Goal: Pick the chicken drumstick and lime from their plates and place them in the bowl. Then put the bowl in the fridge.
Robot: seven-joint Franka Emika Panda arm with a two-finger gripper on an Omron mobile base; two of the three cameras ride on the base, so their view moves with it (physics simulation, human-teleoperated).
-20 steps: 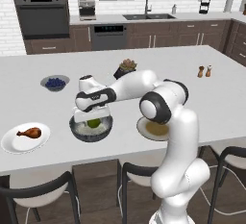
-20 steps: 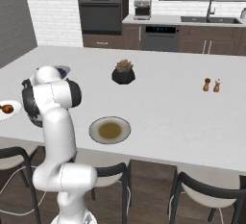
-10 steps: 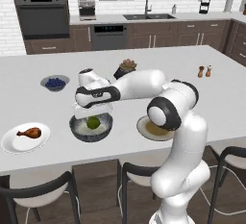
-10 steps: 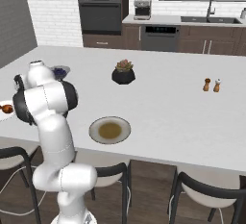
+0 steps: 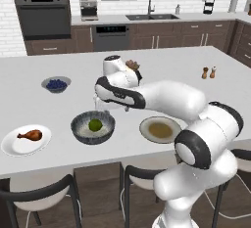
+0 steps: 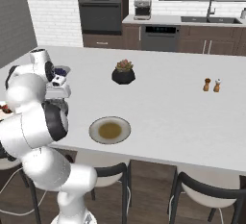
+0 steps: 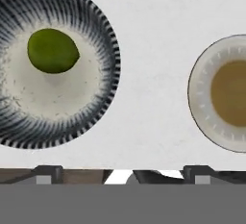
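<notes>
Above the worktop [image 5: 59, 56], the claw [image 5: 104, 105] hangs released beside the bowl [image 5: 78, 130] holding the lime [image 5: 94, 124]; the drumstick [image 5: 30, 135] lies on its white plate [image 5: 12, 146].

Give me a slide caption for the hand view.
Lime resting in the bowl, tan-brown plate bare alongside on the white counter.

Bowl [image 7: 91, 21] – speckled matt inside (ceramic look); counter [image 5: 162, 75] – smooth.

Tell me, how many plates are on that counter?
2: a white plate with the chicken drumstick at the left, and a tan-brown plate right of the bowl.
</notes>
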